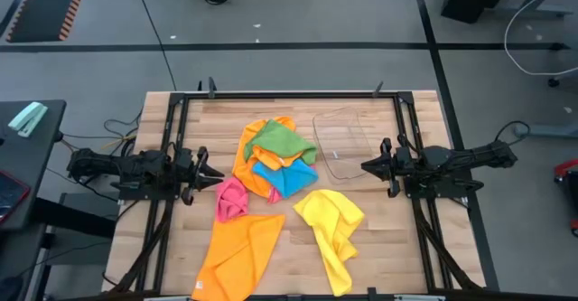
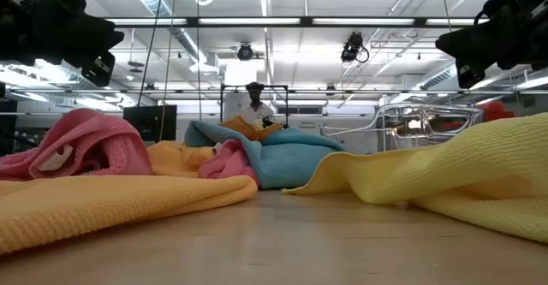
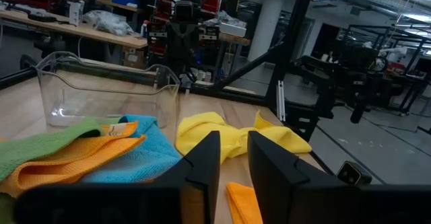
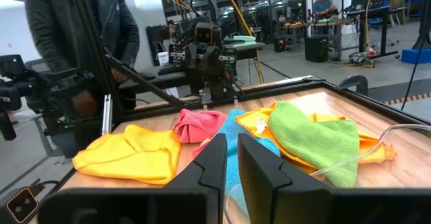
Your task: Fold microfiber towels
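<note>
Several microfiber towels lie loose on the wooden table. A green towel (image 1: 282, 143) lies on an orange one (image 1: 256, 147) and a blue one (image 1: 287, 178) in a pile at the middle. A crumpled pink towel (image 1: 232, 200) lies beside the pile. A spread orange towel (image 1: 239, 256) and a rumpled yellow towel (image 1: 332, 229) lie near the front edge. My left gripper (image 1: 215, 176) (image 3: 234, 140) hovers level at the left of the pile, slightly open and holding nothing. My right gripper (image 1: 365, 166) (image 4: 231, 142) hovers level at the right, its fingers shut to a narrow slit with nothing between them.
A clear plastic tray (image 1: 341, 143) stands at the far right of the pile, close to my right gripper. A black frame (image 1: 289, 93) runs around the table. A person in a dark jacket (image 4: 74, 22) stands beyond the table's left side.
</note>
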You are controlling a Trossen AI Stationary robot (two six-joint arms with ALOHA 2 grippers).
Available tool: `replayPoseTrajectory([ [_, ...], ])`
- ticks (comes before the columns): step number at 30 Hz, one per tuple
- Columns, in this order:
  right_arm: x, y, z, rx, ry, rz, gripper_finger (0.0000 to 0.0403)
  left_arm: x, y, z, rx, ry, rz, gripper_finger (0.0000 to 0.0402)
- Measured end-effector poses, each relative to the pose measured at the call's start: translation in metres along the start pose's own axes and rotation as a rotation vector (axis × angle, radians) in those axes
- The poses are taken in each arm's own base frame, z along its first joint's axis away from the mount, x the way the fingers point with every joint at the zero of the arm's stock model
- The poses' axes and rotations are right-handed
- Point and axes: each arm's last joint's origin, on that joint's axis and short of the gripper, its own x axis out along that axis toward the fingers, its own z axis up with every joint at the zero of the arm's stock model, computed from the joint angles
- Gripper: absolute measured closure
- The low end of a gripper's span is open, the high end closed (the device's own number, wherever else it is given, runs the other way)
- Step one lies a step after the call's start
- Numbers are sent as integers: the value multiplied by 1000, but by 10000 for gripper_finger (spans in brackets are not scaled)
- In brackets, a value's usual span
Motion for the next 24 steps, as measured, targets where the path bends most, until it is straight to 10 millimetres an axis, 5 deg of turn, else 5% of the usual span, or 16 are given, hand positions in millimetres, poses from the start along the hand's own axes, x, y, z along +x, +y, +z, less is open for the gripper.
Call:
replayPoseTrajectory([
  [24,0,0,0,0,0,0,358,0,0,0,1,0,0,312],
])
